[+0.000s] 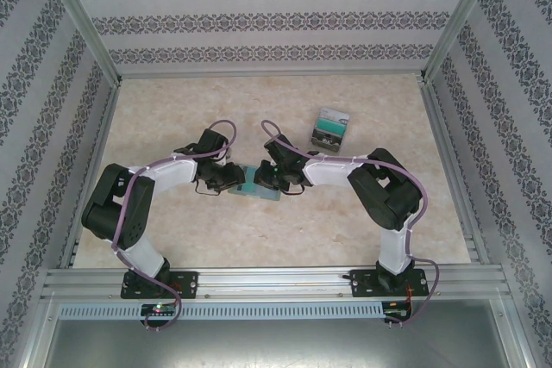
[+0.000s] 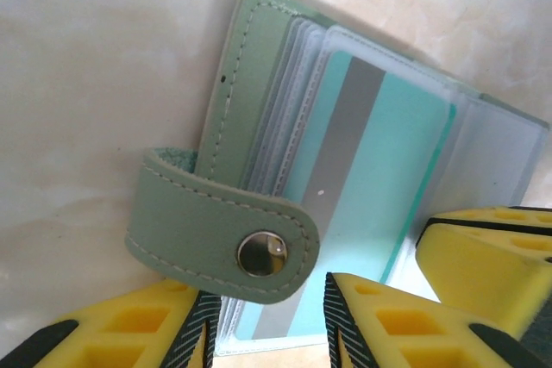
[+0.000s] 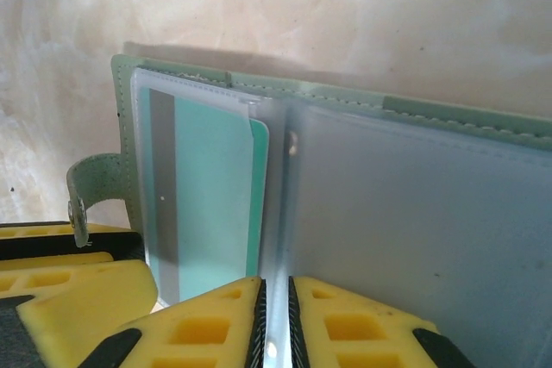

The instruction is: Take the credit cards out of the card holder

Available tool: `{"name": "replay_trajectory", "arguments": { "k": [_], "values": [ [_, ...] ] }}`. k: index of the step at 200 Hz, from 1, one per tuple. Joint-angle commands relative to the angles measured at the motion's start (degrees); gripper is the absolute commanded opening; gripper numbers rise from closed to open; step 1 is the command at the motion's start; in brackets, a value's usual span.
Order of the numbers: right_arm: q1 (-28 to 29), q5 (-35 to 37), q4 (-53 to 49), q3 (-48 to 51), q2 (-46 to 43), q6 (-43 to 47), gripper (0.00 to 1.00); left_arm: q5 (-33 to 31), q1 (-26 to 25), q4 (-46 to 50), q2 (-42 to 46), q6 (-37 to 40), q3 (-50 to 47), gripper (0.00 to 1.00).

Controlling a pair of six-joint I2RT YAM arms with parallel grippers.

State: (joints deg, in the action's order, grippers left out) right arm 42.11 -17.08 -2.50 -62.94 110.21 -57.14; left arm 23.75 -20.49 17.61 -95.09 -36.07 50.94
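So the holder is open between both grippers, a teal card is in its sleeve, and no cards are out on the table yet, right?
Not quite: the top external view shows cards already lying on the table, beyond the right gripper. The rest holds.

Top external cam: fixed high behind the arm bases, looking down over the whole table [image 1: 285,230]. Left and right wrist cams: close-up, aimed past own fingers at the open card holder [image 2: 259,84], approx. from opposite sides; all three views share it.
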Motion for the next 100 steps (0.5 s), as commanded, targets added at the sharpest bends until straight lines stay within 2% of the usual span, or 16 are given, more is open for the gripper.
{"name": "replay_trajectory", "arguments": {
  "k": [1,100],
  "values": [
    [-0.6,-0.5,0.1,-0.4,0.5,-0.6,0.17,0.3,0.3,1.5,1.4,0.7,2.5,0.37],
    [-0.6,-1.3,0.4,-0.7,1.6,-1.1,0.16,3.0,0.2,-0.7,-2.8,0.0,1.6,0.36]
  ]
}}
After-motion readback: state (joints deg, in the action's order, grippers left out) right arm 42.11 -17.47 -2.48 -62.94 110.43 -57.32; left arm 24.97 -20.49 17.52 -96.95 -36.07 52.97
